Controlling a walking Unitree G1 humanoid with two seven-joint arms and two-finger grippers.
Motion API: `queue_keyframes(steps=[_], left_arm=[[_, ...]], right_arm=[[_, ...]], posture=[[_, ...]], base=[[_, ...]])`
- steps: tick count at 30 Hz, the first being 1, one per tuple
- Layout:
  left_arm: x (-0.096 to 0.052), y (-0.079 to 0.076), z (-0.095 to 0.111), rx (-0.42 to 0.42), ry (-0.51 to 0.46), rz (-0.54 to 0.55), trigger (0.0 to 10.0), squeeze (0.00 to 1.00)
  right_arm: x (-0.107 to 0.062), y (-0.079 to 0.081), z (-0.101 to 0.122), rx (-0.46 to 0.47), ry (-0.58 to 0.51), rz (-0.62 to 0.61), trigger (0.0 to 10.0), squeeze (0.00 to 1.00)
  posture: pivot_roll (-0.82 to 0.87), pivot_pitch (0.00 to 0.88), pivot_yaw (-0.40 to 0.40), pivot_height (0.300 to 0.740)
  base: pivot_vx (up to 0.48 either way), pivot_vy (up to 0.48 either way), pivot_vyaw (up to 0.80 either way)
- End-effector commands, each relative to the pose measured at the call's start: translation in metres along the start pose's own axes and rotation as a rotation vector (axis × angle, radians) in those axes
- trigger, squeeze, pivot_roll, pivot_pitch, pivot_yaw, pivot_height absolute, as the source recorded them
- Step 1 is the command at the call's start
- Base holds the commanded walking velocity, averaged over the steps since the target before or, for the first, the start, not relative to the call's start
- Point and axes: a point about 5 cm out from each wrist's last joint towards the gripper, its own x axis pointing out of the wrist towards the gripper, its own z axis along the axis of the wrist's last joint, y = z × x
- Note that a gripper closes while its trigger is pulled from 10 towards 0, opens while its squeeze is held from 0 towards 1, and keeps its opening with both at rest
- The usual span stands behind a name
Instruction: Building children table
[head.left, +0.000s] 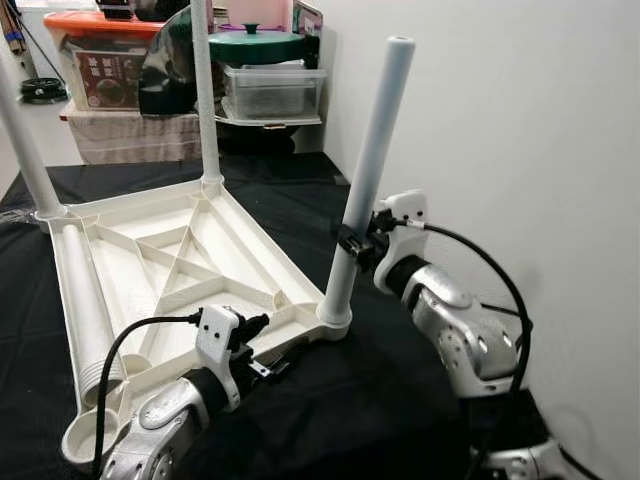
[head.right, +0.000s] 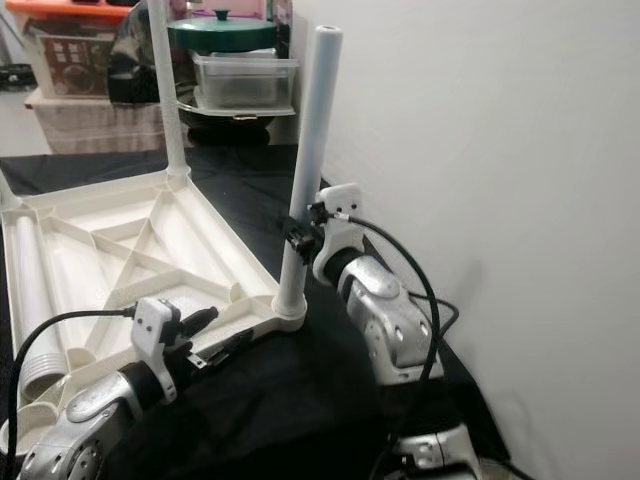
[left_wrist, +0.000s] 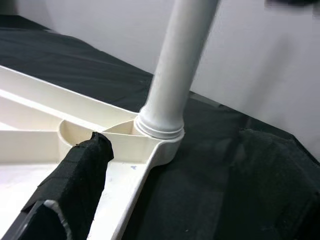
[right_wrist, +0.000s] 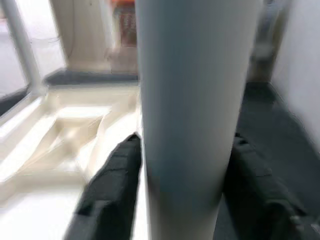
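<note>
A white plastic table top (head.left: 150, 250) lies upside down on a black cloth. One white leg (head.left: 370, 160) stands upright in the near right corner socket (left_wrist: 160, 132). My right gripper (head.left: 352, 243) is shut on this leg about a third of the way up, a black finger (right_wrist: 112, 190) on each side of it. At the table top's near rim, just left of that socket, my left gripper (head.left: 265, 347) holds the rim, with one finger (left_wrist: 80, 175) lying across its top. Two more legs (head.left: 205, 90) stand in the far corners. Another leg (head.left: 85, 300) lies loose inside the table top along its left side.
A white wall (head.left: 520, 150) stands close on the right. Behind the table top are an orange-lidded storage box (head.left: 100, 60), a green-lidded pot (head.left: 255, 45) and a clear container (head.left: 272, 92). Black cloth (head.left: 350, 400) covers the near area.
</note>
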Motion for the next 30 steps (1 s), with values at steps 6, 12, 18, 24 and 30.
queue_keyframes(steps=[6, 12, 18, 24, 30], left_arm=[[0.004, -0.001, -0.001, -0.006, 0.005, -0.021, 10.0, 0.00], [0.004, 0.001, 0.001, 0.000, 0.003, -0.015, 10.0, 0.00], [0.000, 0.001, 0.000, 0.002, 0.011, -0.008, 10.0, 0.00], [0.001, 0.001, 0.000, 0.006, 0.008, -0.007, 10.0, 0.00], [0.000, 0.000, -0.001, 0.005, 0.011, -0.011, 10.0, 0.00]], right_arm=[[-0.014, 0.015, 0.024, -0.044, -0.127, 0.372, 10.0, 0.00], [-0.062, 0.031, 0.037, -0.024, -0.190, 0.925, 0.0, 0.00], [-0.031, 0.017, 0.002, -0.051, 0.002, 0.613, 0.0, 0.00], [0.001, -0.035, -0.039, -0.077, 0.231, -0.219, 0.0, 0.00], [-0.006, -0.003, -0.035, 0.021, 0.135, -0.081, 10.0, 0.00]], posture=[[-0.03, 0.000, -0.088, 0.740], [-0.01, 0.000, -0.101, 0.740], [0.00, 0.000, -0.104, 0.740], [0.01, 0.000, -0.110, 0.740], [0.00, 0.000, -0.103, 0.740]], base=[[0.000, 0.000, 0.00], [0.000, 0.000, 0.00], [0.000, 0.000, 0.00], [0.000, 0.000, 0.00], [0.000, 0.000, 0.00]])
